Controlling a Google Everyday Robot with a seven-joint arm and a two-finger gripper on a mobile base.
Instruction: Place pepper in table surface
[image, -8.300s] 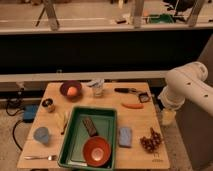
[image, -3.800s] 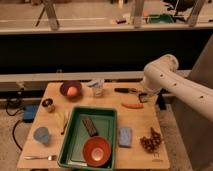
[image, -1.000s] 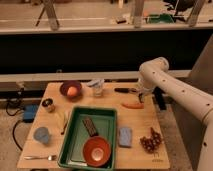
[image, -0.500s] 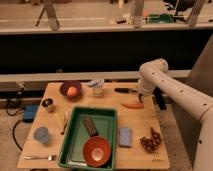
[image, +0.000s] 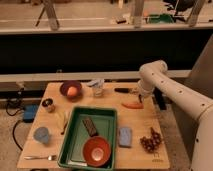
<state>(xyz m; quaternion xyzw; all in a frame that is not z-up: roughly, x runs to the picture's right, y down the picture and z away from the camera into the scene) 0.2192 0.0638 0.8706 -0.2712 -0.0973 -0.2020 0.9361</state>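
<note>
Pale wood runs under everything here, so start at the near edge of the table surface (image: 138, 123). A fork (image: 40, 157) lies at the corner, and the green tray (image: 68, 137) holds a red-orange bowl (image: 96, 150). To the tray's right you have a blue sponge (image: 125, 136) and a bunch of dark grapes (image: 151, 142).

Beyond those, the pepper (image: 132, 105) lies flat on the bare planks, outside the tray and well apart from the grapes. The gripper (image: 140, 99) hangs just above the pepper's right end with its fingers apart, clamped on nothing. Whether a fingertip touches the pepper, you cannot tell from this view.

Farther back sit a dark-handled tool (image: 121, 90), a clear cup (image: 96, 88) and a dark bowl (image: 63, 89) with an orange fruit (image: 73, 91).

Judged from this, the grasp is still to come and the approach is the step in hand. Your next move calls for a straight descent, so the fingers do not drag or roll the pepper toward the tool behind it.
</note>
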